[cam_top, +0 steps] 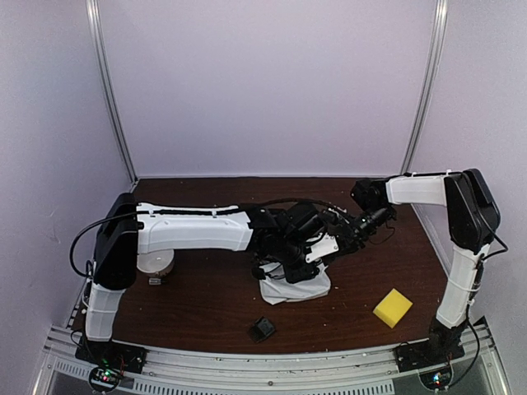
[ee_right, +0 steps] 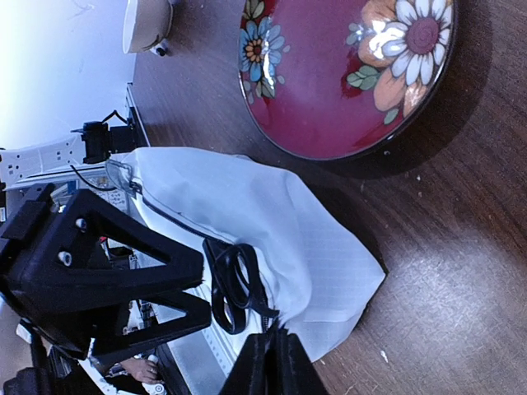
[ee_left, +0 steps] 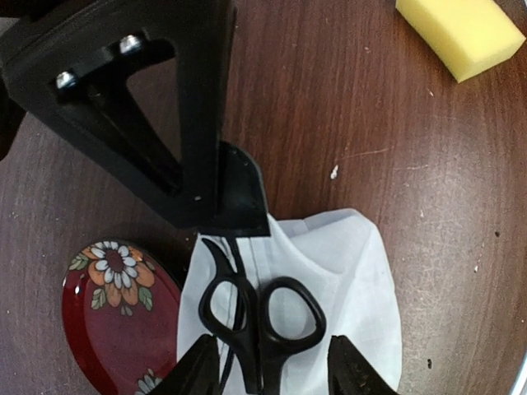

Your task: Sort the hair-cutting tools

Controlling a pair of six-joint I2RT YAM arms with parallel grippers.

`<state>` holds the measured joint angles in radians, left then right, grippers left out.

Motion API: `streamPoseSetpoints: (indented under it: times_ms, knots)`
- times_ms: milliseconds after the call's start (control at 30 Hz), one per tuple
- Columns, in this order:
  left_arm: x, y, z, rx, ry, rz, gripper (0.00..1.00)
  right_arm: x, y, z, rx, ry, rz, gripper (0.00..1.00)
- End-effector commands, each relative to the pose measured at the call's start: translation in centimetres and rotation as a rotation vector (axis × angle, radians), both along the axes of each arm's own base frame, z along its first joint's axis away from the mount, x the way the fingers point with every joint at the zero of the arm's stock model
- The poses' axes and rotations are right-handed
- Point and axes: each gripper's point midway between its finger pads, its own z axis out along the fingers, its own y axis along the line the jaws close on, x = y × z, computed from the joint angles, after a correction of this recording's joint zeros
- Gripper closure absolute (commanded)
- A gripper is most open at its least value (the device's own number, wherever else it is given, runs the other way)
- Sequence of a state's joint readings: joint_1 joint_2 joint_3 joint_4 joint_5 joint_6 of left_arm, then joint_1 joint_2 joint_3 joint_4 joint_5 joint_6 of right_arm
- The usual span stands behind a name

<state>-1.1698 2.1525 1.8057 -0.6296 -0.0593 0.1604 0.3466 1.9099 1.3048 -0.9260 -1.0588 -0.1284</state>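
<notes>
A pair of black-handled scissors (ee_left: 260, 317) lies at the mouth of a white zip pouch (ee_left: 354, 271), handles showing and blades hidden. My left gripper (ee_left: 276, 364) is open, with one finger on each side of the scissors. My right gripper (ee_right: 274, 336) is shut on the pouch's zipper edge; in the left wrist view it (ee_left: 237, 216) shows as a black frame above the pouch. In the top view both grippers meet over the pouch (cam_top: 298, 285). A small black attachment block (cam_top: 262, 329) lies near the front edge. The clipper and the second scissors are out of view.
A red flowered plate (ee_right: 346, 74) sits beside the pouch and also shows in the left wrist view (ee_left: 115, 329). A white bowl (cam_top: 154, 263) stands at the left under my left arm. A yellow sponge (cam_top: 393, 307) lies front right.
</notes>
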Motion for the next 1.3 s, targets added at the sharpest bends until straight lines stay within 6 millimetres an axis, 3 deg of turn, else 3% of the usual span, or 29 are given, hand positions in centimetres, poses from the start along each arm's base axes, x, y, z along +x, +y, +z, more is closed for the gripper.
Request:
streamPoseSetpoints:
  times_ms: [0, 233, 500, 667, 800, 1000, 1133, 1267]
  knots:
    - [-0.3, -1.5, 0.4, -0.035, -0.002, -0.045, 0.52, 0.0, 0.5, 1.3, 0.058, -0.005, 0.007, 0.95]
    - [-0.3, -1.8, -0.5, -0.026, 0.005, -0.049, 0.51, -0.3, 0.5, 2.2, 0.077, -0.033, 0.008, 0.96]
    - [0.0, -1.8, -0.5, -0.025, 0.001, -0.029, 0.58, -0.6, 0.4, 3.4, 0.092, -0.071, 0.021, 0.96]
    - [0.0, -1.7, -0.7, -0.019, 0.002, -0.020, 0.52, -0.9, 0.5, 4.3, 0.113, -0.090, 0.033, 0.96]
    - [0.6, -1.5, -0.5, -0.012, -0.023, 0.002, 0.57, -1.1, 0.4, 4.4, 0.110, -0.100, 0.039, 0.96]
    - [0.5, -0.4, 1.9, -0.027, -0.045, 0.016, 0.68, -1.1, -0.1, 4.3, 0.073, -0.148, 0.053, 0.97]
    - [0.6, 0.1, 4.7, -0.097, -0.076, 0.044, 0.73, -1.1, -0.4, 4.4, 0.050, -0.188, 0.063, 0.98]
    - [0.4, 0.6, 6.3, -0.162, -0.083, 0.066, 0.93, -1.1, -0.8, 4.7, 0.033, -0.232, 0.072, 1.00]
